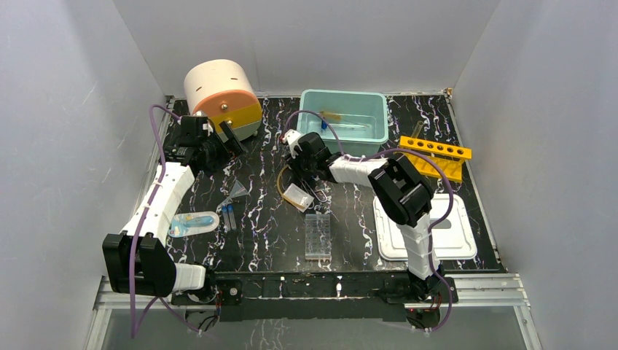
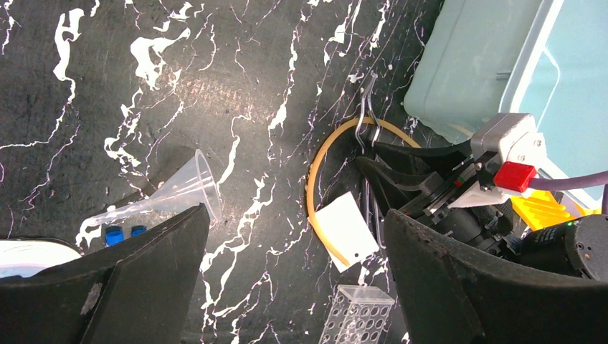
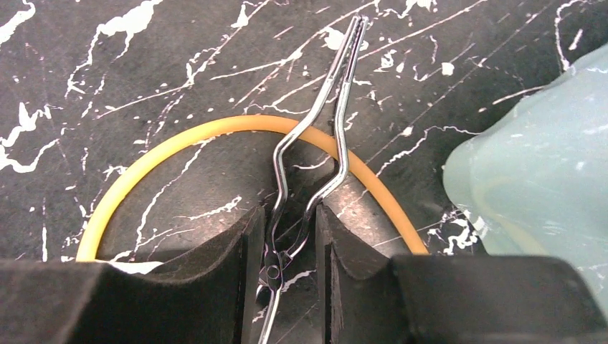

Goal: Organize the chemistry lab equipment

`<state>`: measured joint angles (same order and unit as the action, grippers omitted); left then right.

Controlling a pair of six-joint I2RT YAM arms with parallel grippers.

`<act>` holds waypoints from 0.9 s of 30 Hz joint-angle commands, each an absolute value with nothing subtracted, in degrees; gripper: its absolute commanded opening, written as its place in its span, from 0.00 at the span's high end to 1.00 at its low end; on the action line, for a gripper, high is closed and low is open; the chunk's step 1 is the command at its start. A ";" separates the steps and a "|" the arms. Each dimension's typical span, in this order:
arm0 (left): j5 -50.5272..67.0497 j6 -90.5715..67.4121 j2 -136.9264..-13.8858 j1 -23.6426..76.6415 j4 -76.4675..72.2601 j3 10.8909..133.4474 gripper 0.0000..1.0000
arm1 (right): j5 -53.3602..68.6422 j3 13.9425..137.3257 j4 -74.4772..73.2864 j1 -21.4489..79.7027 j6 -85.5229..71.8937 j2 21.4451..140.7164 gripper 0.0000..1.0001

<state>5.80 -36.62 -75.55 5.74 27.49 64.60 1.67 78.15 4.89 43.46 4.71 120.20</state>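
Note:
My right gripper (image 3: 283,215) is down at the table, its fingers closed to a narrow gap on the metal tongs (image 3: 315,136). The tongs lie across the tan loop (image 3: 179,140) of the white tag (image 2: 346,231). In the top view this gripper (image 1: 306,171) is in front of the teal bin (image 1: 310,102). My left gripper (image 2: 297,215) is open and empty, raised near the drum (image 1: 218,95). The clear funnel (image 1: 237,191), thin blue-capped tubes (image 1: 229,215) and clear well plate (image 1: 318,235) lie mid-table. A clear item with blue parts (image 1: 193,222) lies at the left.
The teal bin holds a few small items. The yellow holed rack (image 1: 435,153) lies at the back right. A white flat tray (image 1: 455,237) sits at the front right under my right arm. Grey walls close in the table.

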 commanded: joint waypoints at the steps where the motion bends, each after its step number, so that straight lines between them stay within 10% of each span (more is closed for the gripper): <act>1: 5.94 -36.30 -74.88 5.81 28.39 66.21 0.09 | 4.75 77.75 1.89 45.12 6.38 120.63 0.59; 6: 5.98 -36.38 -74.67 5.80 28.54 65.93 0.09 | -1.03 80.93 -1.66 45.24 3.69 124.63 0.50; 27: 6.09 -41.49 -73.98 5.81 29.01 63.41 0.11 | -7.08 78.56 4.90 46.58 5.65 116.93 0.74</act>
<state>5.82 -39.92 -75.55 5.74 28.36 64.10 -6.37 79.79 4.89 46.59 3.36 121.10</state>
